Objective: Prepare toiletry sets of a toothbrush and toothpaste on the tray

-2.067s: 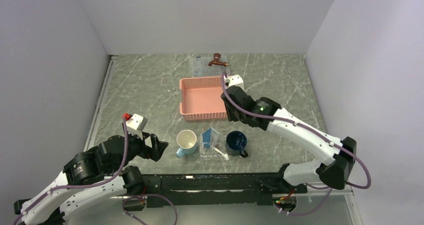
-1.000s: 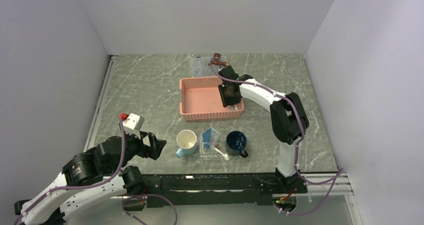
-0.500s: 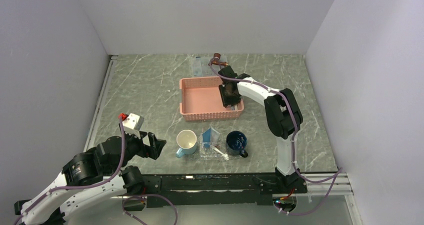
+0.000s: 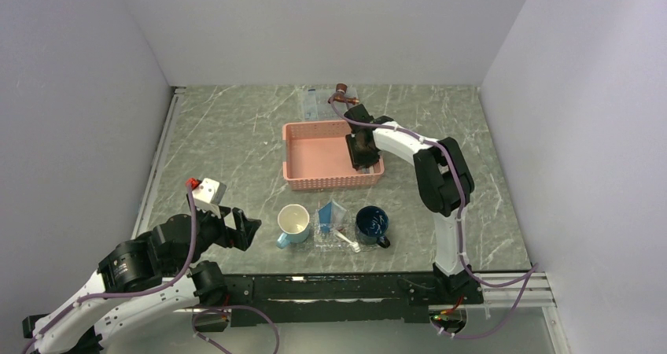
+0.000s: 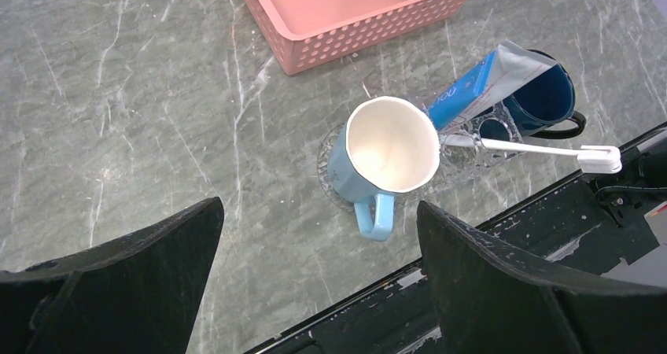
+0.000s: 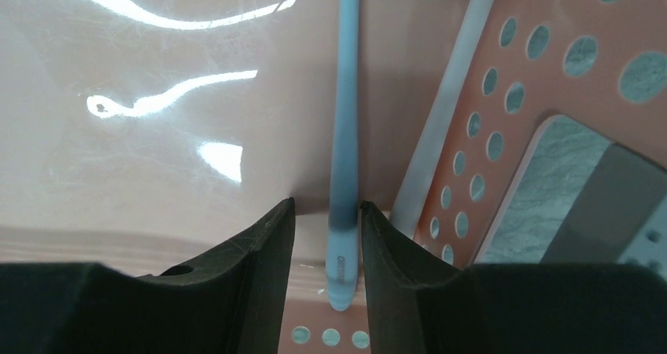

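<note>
Down in the pink basket (image 4: 322, 182) at 12 o'clock: right gripper (image 6: 326, 208), fingers (image 6: 252, 275) narrow on either side of a pale blue toothbrush (image 6: 344, 118), gap on one side. Hovering over the desk (image 4: 228, 149) at 8 o'clock: left gripper (image 5: 318, 208), fingers spread wide. At 6 o'clock, between light blue mug (image 5: 391, 145) and dark blue mug (image 5: 547, 102): clear tray (image 5: 472, 161) with toothpaste (image 5: 472, 86) propped up and a white toothbrush (image 5: 535, 147) across it.
</note>
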